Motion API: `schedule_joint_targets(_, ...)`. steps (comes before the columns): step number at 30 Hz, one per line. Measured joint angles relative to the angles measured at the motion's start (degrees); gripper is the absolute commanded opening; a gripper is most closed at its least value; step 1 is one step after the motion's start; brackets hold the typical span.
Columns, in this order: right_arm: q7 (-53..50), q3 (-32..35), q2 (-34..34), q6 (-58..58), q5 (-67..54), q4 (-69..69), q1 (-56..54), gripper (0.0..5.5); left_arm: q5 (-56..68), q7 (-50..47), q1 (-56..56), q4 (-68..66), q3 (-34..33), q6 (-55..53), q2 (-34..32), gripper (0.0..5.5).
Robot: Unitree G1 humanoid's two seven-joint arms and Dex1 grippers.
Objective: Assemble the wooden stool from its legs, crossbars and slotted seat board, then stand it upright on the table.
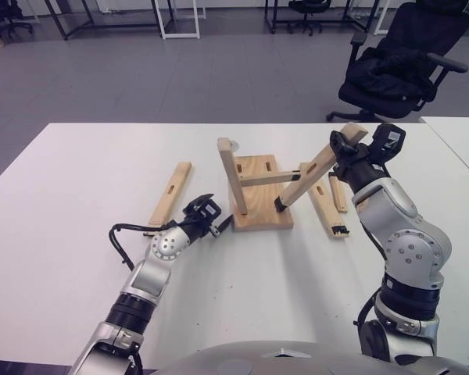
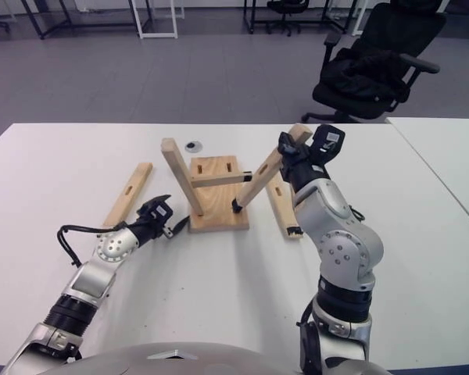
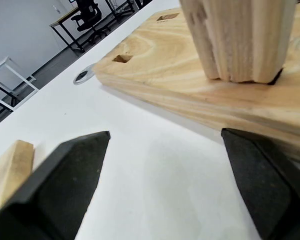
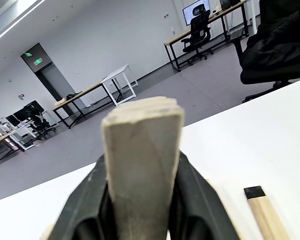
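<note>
The slotted seat board (image 1: pixel 254 176) lies flat in the middle of the table. One leg (image 1: pixel 232 175) stands upright in its left side. A crossbar (image 1: pixel 266 179) runs from that leg to a second leg (image 1: pixel 319 164), which leans with its lower end at the board's right edge. My right gripper (image 1: pixel 341 148) is shut on the upper part of this leaning leg (image 4: pixel 142 165). My left gripper (image 1: pixel 216 219) moves open just above the table just off the board's near left corner (image 3: pixel 190 100), its fingers (image 3: pixel 65 175) apart with bare table between them.
Another slotted leg (image 1: pixel 170 194) lies on the table left of the board. Two more wooden pieces (image 1: pixel 324 205) lie to the right of the board, under my right arm. A small round grommet (image 2: pixel 192 146) sits behind the board. A black office chair (image 1: pixel 402 58) stands beyond the table.
</note>
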State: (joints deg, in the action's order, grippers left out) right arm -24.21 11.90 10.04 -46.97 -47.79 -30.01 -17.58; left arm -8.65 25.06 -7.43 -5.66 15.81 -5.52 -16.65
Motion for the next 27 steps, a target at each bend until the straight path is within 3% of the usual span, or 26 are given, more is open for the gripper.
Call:
schedule_joint_targets(3,1.9,-2.7,3.3,0.1,4.5,-1.2,-0.1,1.01,1.8,1.9,0.0,2.2,1.2,-1.5,2.2,4.12)
schedule_joint_targets(10,8.0,-3.6,3.5,2.6,7.8,-0.8,2.0,1.01,1.9,2.4,-0.1,3.7,0.9,-2.8,2.3,4.12)
schedule_joint_targets(18,19.8,-2.4,7.5,1.1,5.5,10.2,-3.6,1.01,1.9,2.7,-0.2,5.1,0.5,-2.5,1.9,4.12)
schedule_joint_targets(27,25.8,-5.4,11.2,0.4,7.7,12.0,-5.1,1.01,4.2,2.8,-0.1,12.2,-8.5,-5.3,-4.0,4.12)
